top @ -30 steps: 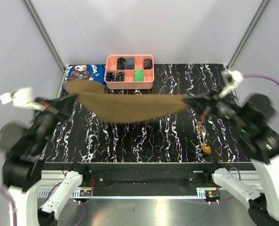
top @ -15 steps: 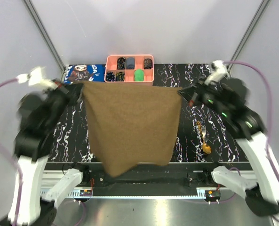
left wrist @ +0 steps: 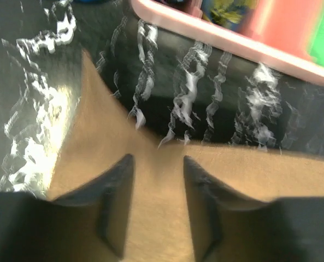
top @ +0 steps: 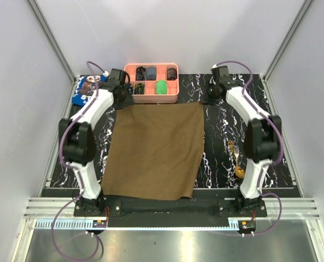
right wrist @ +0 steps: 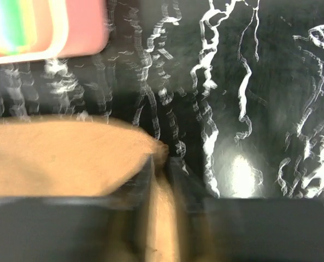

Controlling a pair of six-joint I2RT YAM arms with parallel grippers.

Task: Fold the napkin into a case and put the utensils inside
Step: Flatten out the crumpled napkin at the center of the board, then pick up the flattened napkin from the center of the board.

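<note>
Napkin [top: 153,150], plain olive-brown, was spread out over the black marbled table [top: 222,180], its far edge still in the air, its near edge lapping over the table's front. Near its right side lay the gold utensils [top: 237,161]. At the far left corner the left gripper [left wrist: 158,180] stood with fingers parted, cloth between them. At the far right corner the right gripper [right wrist: 159,180] sat narrow about the cloth, too blurred to tell whether it pinched. Beyond stood the pink tray [top: 151,98].
</note>
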